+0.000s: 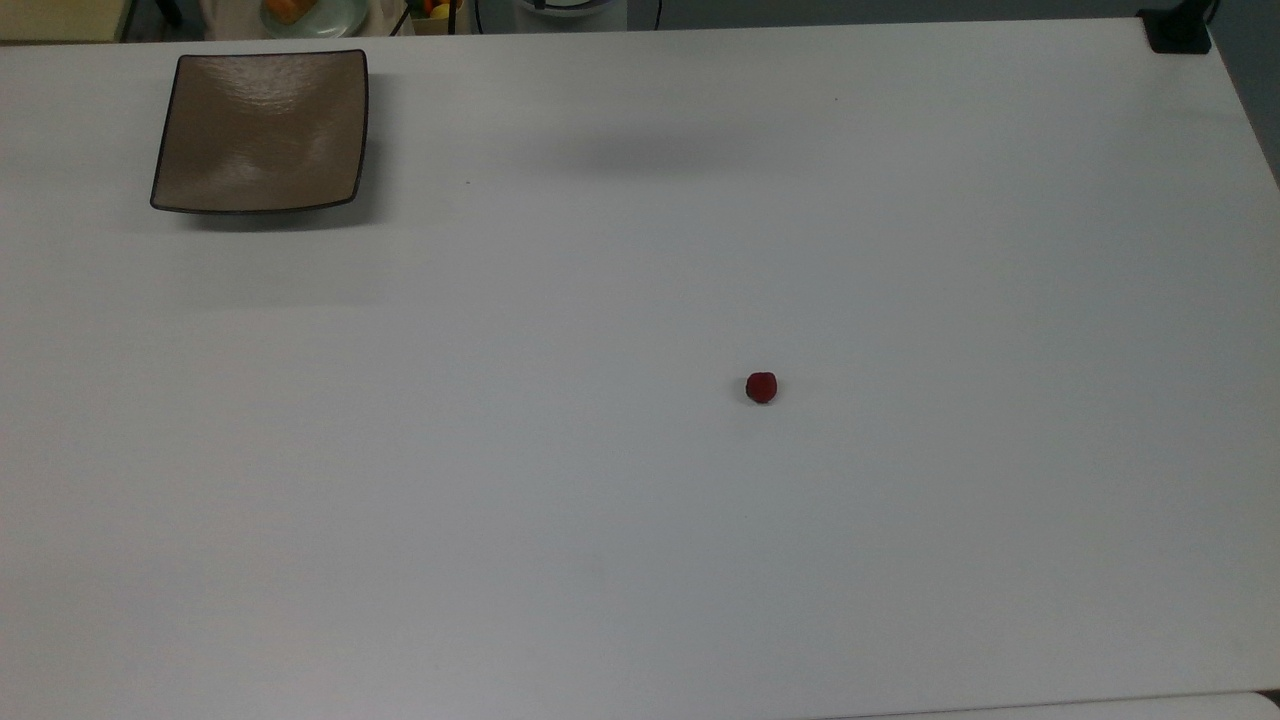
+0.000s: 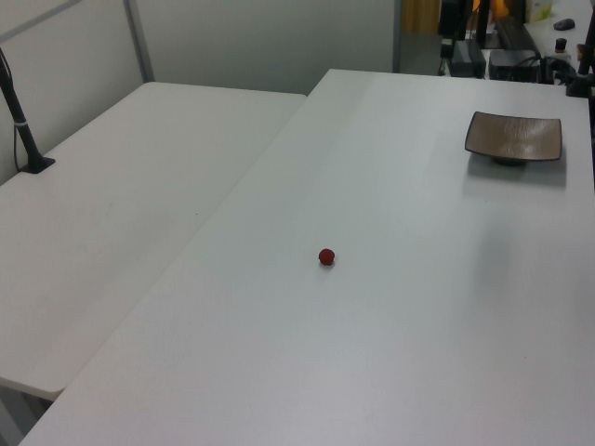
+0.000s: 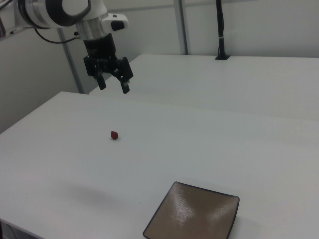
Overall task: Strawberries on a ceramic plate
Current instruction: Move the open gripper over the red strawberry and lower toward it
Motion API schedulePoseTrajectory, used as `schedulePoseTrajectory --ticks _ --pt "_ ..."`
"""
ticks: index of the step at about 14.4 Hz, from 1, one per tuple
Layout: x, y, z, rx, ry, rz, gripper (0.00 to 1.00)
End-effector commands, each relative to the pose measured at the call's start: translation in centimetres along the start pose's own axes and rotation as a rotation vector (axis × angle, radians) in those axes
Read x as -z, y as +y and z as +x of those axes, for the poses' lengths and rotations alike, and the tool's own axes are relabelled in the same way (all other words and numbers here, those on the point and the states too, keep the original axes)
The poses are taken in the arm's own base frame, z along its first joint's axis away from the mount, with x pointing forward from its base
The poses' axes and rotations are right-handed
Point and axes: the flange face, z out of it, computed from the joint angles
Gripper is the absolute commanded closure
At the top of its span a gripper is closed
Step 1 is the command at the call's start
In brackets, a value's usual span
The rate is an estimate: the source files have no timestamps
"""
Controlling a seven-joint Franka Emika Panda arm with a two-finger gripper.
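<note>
A tiny dark red strawberry [image 1: 761, 387] lies alone on the white table, right of centre in the top view; it also shows as a strawberry [image 2: 326, 256] in the left view and a strawberry [image 3: 114, 135] in the right view. The square brown ceramic plate [image 1: 263, 130] sits at the top view's far left corner, with nothing on it; plate [image 2: 514, 137], plate [image 3: 194, 215]. In the right view my gripper [image 3: 113, 86] hangs open high above the table, up and behind the berry, holding nothing.
A pale round dish with orange food [image 1: 310, 14] lies beyond the table's far edge. A black mount [image 1: 1177, 30] sits at the top view's far right corner. A second white table [image 2: 121, 195] adjoins, with a black pole base [image 2: 35, 163].
</note>
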Motion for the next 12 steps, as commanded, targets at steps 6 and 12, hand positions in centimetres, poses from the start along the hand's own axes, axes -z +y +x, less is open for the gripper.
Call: schedulePoseTrajectory --ticks 6,12 --pt "-1.4 -1.8 0.1 0.012 0.000 -0.003 0.00" --pt "-4.7 -6.1 3.2 0.065 0.042 0.042 0.00"
